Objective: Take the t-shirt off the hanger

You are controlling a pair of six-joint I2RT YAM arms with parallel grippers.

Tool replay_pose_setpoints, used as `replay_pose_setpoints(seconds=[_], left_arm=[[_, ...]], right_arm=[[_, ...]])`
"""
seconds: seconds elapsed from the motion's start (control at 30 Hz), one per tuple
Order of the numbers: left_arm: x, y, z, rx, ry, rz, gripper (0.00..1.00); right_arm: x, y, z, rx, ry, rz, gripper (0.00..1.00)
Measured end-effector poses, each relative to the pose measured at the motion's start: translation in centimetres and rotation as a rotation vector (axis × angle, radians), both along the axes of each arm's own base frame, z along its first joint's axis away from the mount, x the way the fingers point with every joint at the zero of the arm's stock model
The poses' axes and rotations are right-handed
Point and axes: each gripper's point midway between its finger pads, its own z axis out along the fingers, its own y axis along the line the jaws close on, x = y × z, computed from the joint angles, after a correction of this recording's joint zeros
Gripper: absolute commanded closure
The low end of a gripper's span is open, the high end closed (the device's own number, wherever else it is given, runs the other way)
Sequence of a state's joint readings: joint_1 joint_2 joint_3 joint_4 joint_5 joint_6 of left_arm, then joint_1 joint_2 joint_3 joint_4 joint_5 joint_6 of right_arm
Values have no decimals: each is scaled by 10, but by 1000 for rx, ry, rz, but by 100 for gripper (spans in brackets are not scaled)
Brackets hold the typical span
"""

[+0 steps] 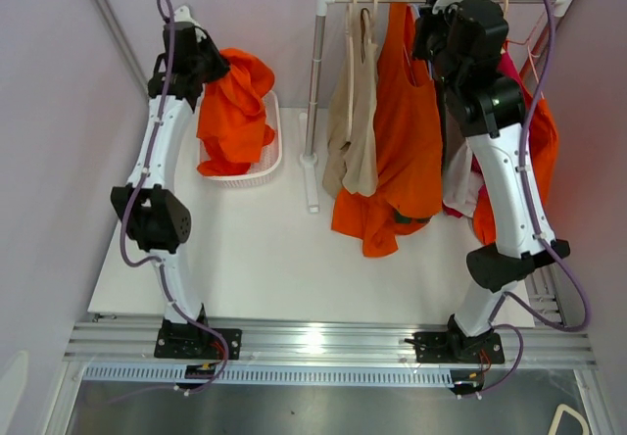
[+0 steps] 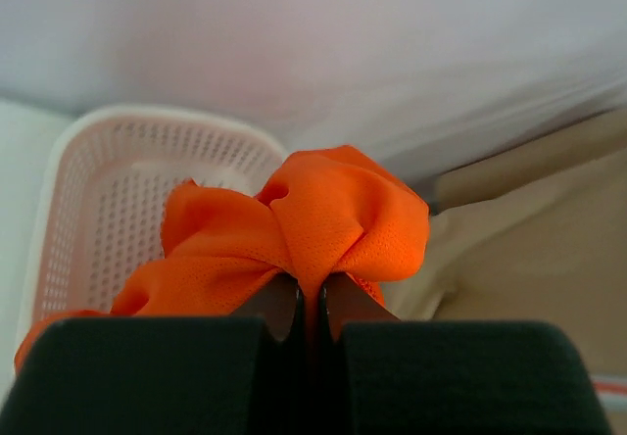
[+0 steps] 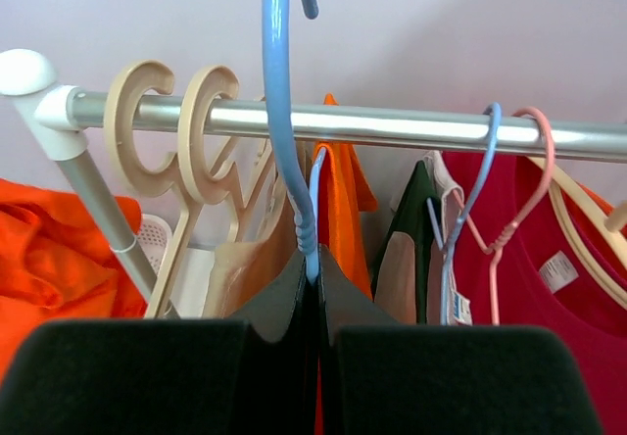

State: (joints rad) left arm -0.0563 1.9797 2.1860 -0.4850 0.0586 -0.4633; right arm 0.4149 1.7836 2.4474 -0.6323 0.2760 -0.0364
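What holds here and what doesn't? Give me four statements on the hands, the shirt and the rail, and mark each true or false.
1. The left hand is shut on the orange t-shirt. True.
2. The orange t-shirt lies flat on the table. False: it hangs bunched from the left hand, over the basket.
3. The right hand is shut on the blue hanger. True.
4. The rail is bare. False: wooden hangers and several garments hang on it.
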Motion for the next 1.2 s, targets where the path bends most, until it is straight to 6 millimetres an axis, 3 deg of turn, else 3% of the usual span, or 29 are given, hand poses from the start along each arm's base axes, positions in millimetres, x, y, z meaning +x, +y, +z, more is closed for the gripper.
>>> replay_pose_setpoints(seconds=[0.27,0.3,0.4,0.5,0.53,0.6,0.77,0.83,0.93,1.03,1.13,1.2], left_arm=[[12,14,-120,14,355,97,94],[8,15,-134,13,400,102,87],[-5,19,-168,15,516,114,76],[-18,23,-188,13,600,117,46],[-21,24,-192,9,619,115,21],[-27,26,-199,2,651,118,1],[-48,33,-207,15,703,137,1],[-56,35,-193,26,687,141,1],[-69,36,-144,43,593,148,1],[-97,30,-68,64,432,142,1],[-135,12,11,71,242,102,0],[-163,-4,53,69,129,61,0]], right_arm=[[-36,-10,19,32,-23,26,100],[-40,-10,22,40,-28,32,100],[-50,-10,26,54,-28,46,100],[-57,-10,23,53,-15,55,100],[-58,-9,22,54,-12,59,100],[-60,-9,21,52,-7,65,100],[-69,-9,22,65,-6,82,100],[-74,-9,24,73,-5,90,100],[-84,-8,26,88,1,102,100],[-97,-8,26,104,9,108,100],[-113,-12,24,117,13,106,100],[-126,-18,19,123,19,97,100]])
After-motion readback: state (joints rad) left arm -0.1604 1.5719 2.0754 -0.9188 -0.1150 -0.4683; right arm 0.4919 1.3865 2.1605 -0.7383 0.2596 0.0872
